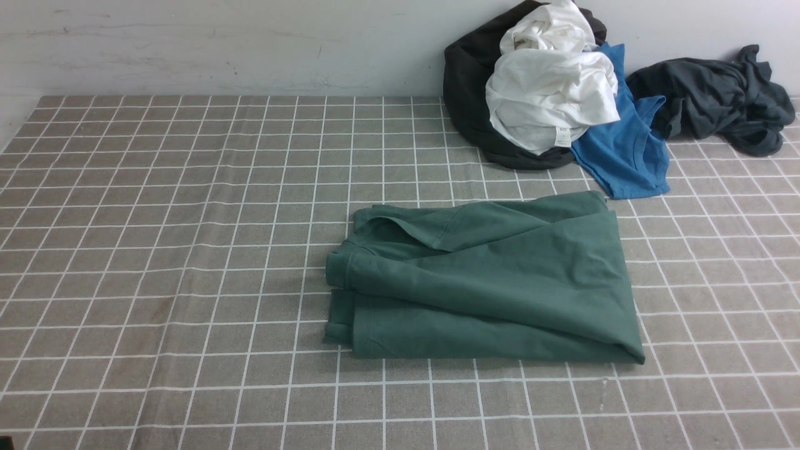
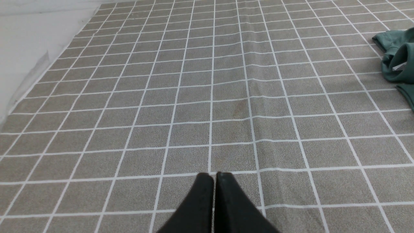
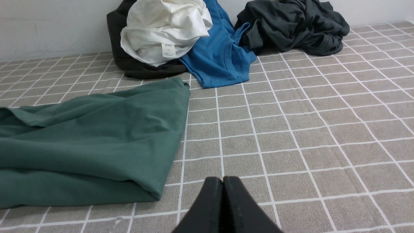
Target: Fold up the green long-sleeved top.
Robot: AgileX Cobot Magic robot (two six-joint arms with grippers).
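The green long-sleeved top (image 1: 487, 281) lies folded into a rough rectangle on the checked tablecloth, centre-right in the front view. It also shows in the right wrist view (image 3: 90, 139), and its cuffed edge shows in the left wrist view (image 2: 396, 58). Neither arm shows in the front view. My left gripper (image 2: 214, 176) is shut and empty over bare cloth, well away from the top. My right gripper (image 3: 222, 179) is shut and empty, close to the top's near corner but apart from it.
A heap of clothes sits at the back right against the wall: a black garment (image 1: 469, 94), a white one (image 1: 550, 94), the bright blue shirt (image 1: 625, 150) and the dark grey garment (image 1: 712, 97). The grey checked tablecloth (image 1: 156, 250) covers the table.
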